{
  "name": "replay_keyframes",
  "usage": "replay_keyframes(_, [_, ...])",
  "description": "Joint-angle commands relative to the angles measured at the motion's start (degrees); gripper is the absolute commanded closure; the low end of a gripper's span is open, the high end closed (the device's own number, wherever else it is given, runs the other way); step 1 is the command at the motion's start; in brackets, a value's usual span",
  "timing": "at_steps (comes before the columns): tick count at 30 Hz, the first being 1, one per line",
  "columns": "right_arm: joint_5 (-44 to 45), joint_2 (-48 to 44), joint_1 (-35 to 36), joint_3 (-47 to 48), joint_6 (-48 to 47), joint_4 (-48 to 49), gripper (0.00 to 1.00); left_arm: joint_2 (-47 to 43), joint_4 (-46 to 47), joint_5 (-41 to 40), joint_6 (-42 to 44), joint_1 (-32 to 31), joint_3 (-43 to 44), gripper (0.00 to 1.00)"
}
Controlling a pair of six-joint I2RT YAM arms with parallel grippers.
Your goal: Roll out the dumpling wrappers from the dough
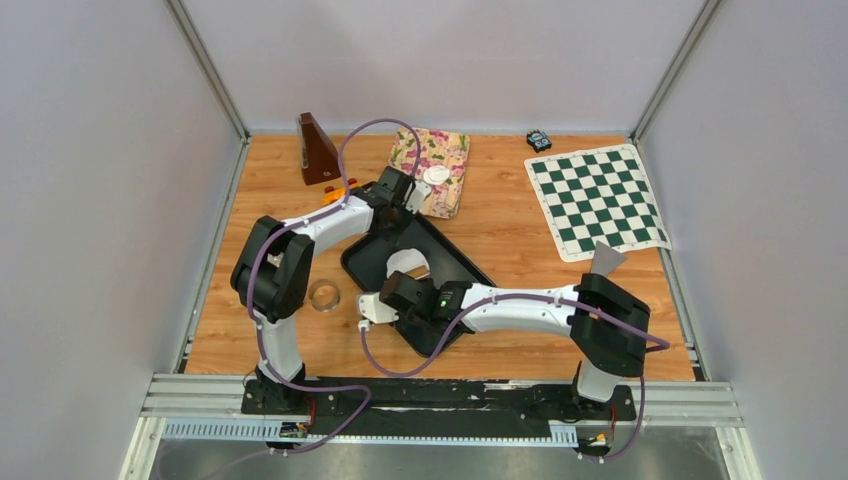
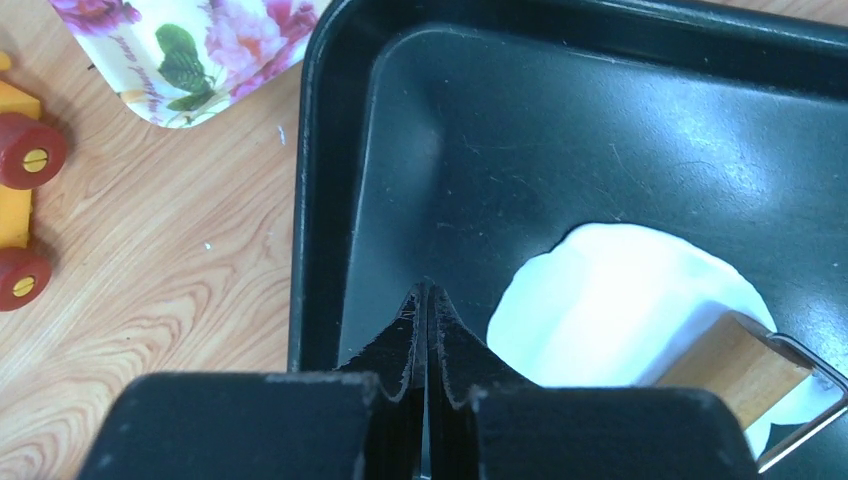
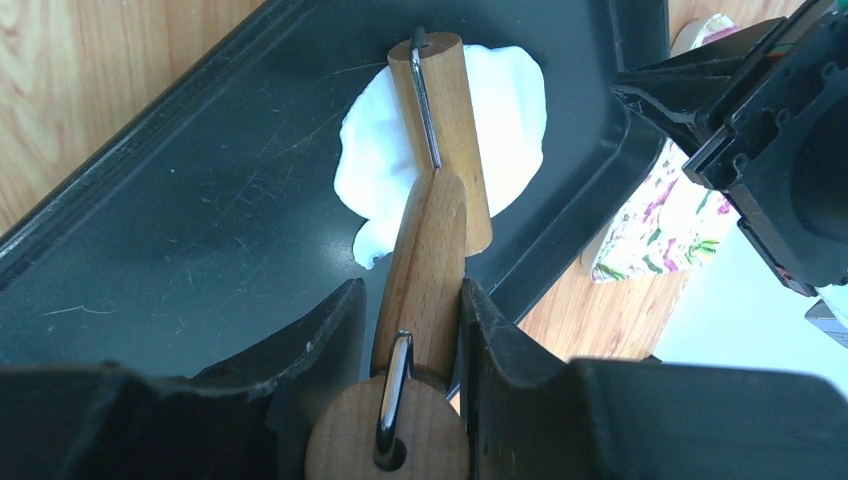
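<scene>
From above, a black tray (image 1: 455, 262) lies mid-table with a flat white sheet of dough (image 1: 400, 258) in it. The right claw (image 1: 393, 285) reaches in from the near side. The left claw (image 1: 403, 205) hangs over the tray's far corner, just beside a flowered tray (image 1: 450, 150) on which the round white wrappers (image 1: 437, 175) lie. A clear ring cutter (image 1: 323, 296) sits on the wood left of the black tray, and a chessboard (image 1: 597, 200) lies well apart to the right. The left wrist view shows the left claw (image 2: 427, 320) shut on nothing, its fingers pressed together above the black tray (image 2: 560, 130), with the dough (image 2: 610, 300) ahead. The right wrist view shows the right claw (image 3: 410, 290) clamped on the wooden handle of a rolling pin (image 3: 440, 110), whose barrel rests on the dough (image 3: 370, 165).
</scene>
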Motion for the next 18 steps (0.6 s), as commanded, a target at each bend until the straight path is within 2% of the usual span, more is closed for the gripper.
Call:
replay_keyframes(1, [-8.2,6.0,-2.0,-5.0,5.8,-13.0,1.0,-2.8,0.2,1.1,-0.6,0.0,0.8,1.0])
replay_keyframes(12, [-19.0,-3.7,-2.2,-8.2,1.6,-18.2,1.0,-1.8,-0.2,0.8,-0.4,0.0,0.5,1.0])
replay_keyframes(18, [-27.7,-10.1,-2.4,-8.6,-1.5,-21.7,1.0,-3.1,0.0,0.8,-0.6,0.7,0.8,1.0])
